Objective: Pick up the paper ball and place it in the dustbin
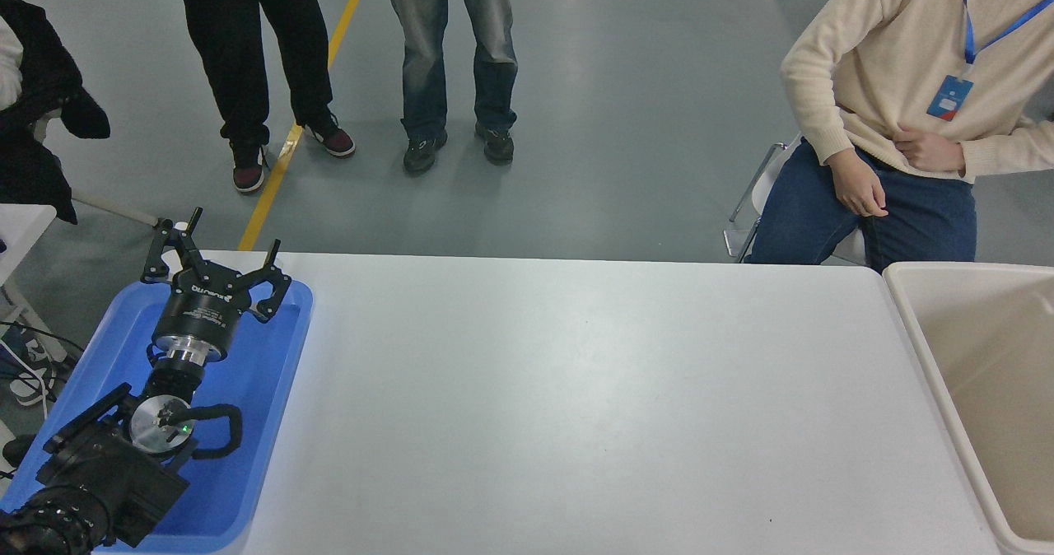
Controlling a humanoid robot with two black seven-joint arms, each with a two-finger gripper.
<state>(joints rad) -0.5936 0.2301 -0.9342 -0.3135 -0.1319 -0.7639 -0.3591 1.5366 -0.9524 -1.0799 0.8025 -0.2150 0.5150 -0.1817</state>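
The robot's left gripper [216, 250] hung over the far end of a blue tray [247, 423] at the table's left edge, its black fingers [158, 258] splayed wide and holding nothing. White lettering on the gripper's body was too small to read. The left arm [99, 464] ran back to the near left corner, where it was cut off by the picture's edge. The right arm did not appear, so its gripper's state could not be told. The cream dustbin [910, 324] stood against the white table [576, 407] at the right, cropped by the right and near edges, with only part of its inside wall showing. The paper ball was nowhere to be seen. A seated person in a cream sweater [906, 69] wore a blue lanyard beyond the far right corner; two people's legs [362, 53] stood farther left, cut off at the top.
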